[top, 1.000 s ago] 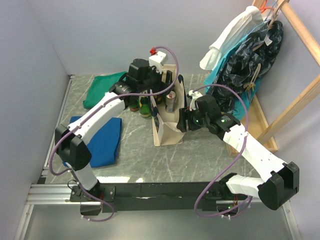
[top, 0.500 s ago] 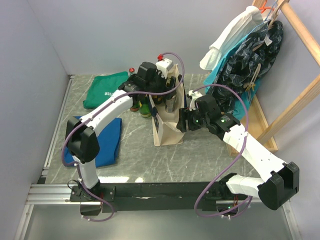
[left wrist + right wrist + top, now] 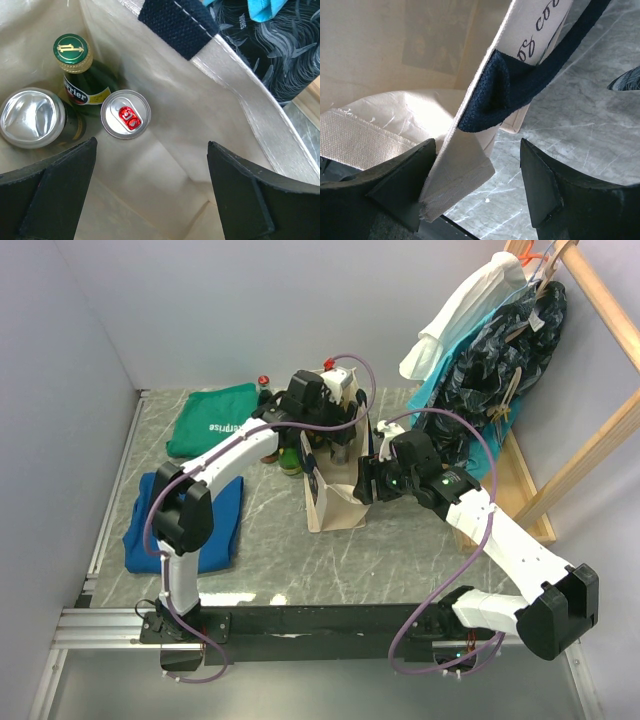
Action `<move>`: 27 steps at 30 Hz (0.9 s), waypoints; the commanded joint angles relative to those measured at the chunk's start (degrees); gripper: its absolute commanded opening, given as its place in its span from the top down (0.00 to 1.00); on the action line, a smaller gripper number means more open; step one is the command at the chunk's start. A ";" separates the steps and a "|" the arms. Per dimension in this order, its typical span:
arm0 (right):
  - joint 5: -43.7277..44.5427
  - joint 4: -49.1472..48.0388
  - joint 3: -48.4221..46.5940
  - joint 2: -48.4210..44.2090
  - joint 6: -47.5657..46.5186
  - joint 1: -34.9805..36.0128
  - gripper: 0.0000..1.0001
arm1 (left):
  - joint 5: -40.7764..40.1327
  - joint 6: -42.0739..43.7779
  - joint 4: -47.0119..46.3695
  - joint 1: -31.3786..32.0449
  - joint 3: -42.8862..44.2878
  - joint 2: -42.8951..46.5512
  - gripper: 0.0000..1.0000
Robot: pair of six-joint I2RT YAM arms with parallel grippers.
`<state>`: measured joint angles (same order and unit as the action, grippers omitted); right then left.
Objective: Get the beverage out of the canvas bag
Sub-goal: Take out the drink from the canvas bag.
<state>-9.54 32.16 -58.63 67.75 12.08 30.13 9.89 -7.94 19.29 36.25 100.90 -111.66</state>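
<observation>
The cream canvas bag (image 3: 335,505) stands upright mid-table with its mouth open. My left gripper (image 3: 330,415) hangs over that mouth, open (image 3: 152,145) and holding nothing. Below it, inside the bag (image 3: 200,100), stand a green capped bottle (image 3: 72,50), a silver can with a red tab (image 3: 125,114) and a crumpled silver-topped drink (image 3: 32,117). My right gripper (image 3: 362,483) is at the bag's right rim. In the right wrist view the rim (image 3: 465,170) under the navy handle (image 3: 495,95) lies between its open fingers (image 3: 477,142), against the left one, with a gap to the right.
More bottles (image 3: 290,455) stand on the table just left of the bag. A green cloth (image 3: 215,418) lies at the back left and a blue cloth (image 3: 190,520) nearer on the left. Hanging clothes (image 3: 490,340) on a wooden rack (image 3: 590,440) crowd the right side.
My left arm has come down lower over the bag's mouth, and its jaws stand wider. The right arm and the bag have not moved.
</observation>
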 commanded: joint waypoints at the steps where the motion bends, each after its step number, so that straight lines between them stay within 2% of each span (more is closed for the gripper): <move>1: 0.49 3.17 0.01 0.46 -1.53 0.89 0.25 | 0.57 -0.14 -1.27 0.14 3.51 -0.58 0.04; 27: 1.10 3.61 -0.96 0.72 -1.79 0.89 0.26 | -3.65 0.12 -1.53 0.05 7.73 -8.14 0.03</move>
<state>-9.45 32.18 -58.63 67.75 12.08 30.13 7.44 -8.16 19.40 36.25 106.04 -119.11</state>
